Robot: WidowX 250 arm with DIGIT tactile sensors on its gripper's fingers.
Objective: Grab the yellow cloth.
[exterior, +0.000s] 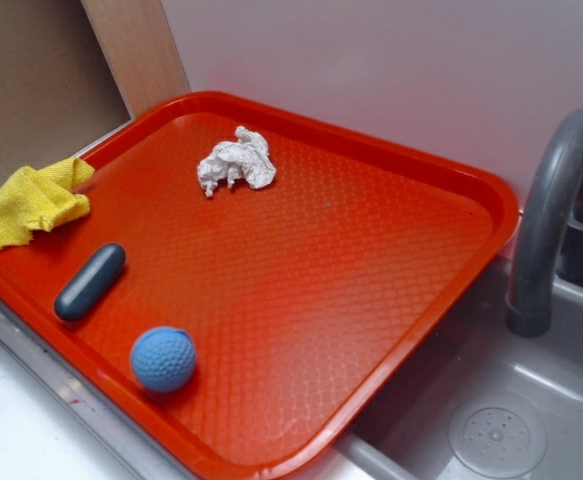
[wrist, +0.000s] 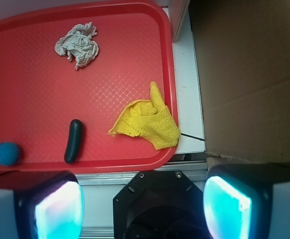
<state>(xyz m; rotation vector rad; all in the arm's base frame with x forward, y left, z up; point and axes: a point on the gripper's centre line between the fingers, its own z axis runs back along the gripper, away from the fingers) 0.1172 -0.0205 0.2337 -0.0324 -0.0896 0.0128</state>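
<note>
The yellow cloth (exterior: 34,202) is a small folded rag lying over the left corner rim of the red tray (exterior: 371,300). In the wrist view the yellow cloth (wrist: 147,121) lies at the tray's (wrist: 30,79) right edge, partly over the rim. My gripper (wrist: 144,209) is open and empty, high above and short of the tray's near rim, its two pads (wrist: 59,211) far apart. The cloth sits ahead of the gripper, about midway between the pads. The gripper does not show in the exterior view.
On the tray lie a white paper wad (exterior: 236,161), a dark grey capsule (exterior: 90,281) and a blue ball (exterior: 163,358). A grey sink (exterior: 491,420) with a faucet (exterior: 551,210) is at the right. A brown cardboard wall (wrist: 249,74) stands beside the cloth.
</note>
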